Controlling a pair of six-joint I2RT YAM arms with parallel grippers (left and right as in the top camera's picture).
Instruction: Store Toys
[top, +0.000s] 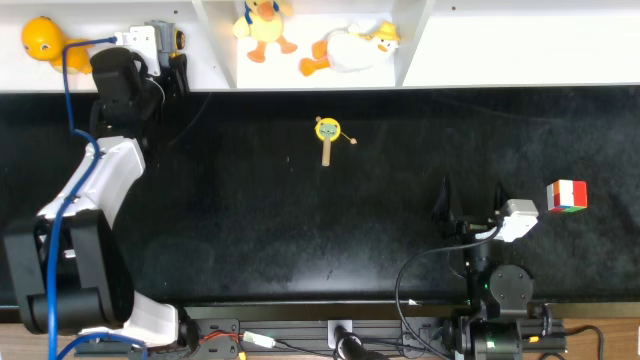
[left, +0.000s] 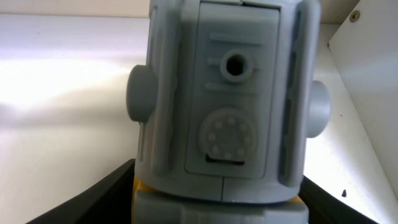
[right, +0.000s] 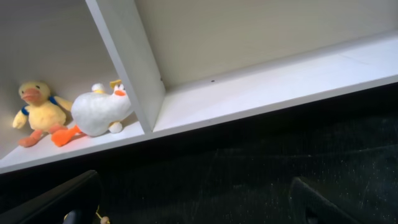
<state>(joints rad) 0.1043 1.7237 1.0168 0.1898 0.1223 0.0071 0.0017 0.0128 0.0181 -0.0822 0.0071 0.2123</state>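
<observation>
Toys logged from farthest short of the shelf (top: 220, 50) to inside it.

Right gripper (top: 470, 190): parked high over the black table (top: 250, 220), well short of the shelf, fingers spread wide with nothing between them.

Colour cube (top: 566, 196): on the table just beside that gripper, on the outer side, equally far from the shelf.

Small rattle drum (top: 327, 133): yellow head, wooden handle, lying flat on the table, close in front of the shelf's middle compartment. Touching nothing.

Middle compartment of the shelf: yellow duck plush (top: 264, 25) sitting upright, white duck plush (top: 355, 47) lying on its side just beside it (orange feet on both).

Left compartment of the shelf: my left arm reaches in here. Left gripper (left: 217, 190) is pinching the grey robot toy (left: 224, 99), one black finger on each side of its lower body, where a yellow band shows. The toy stands upright, back panel toward my wrist camera, near the wall that divides off the middle compartment. I cannot tell whether its base touches the shelf floor.

Orange toy (top: 42, 38): same compartment, at the far end from that dividing wall, well apart from the robot toy.
</observation>
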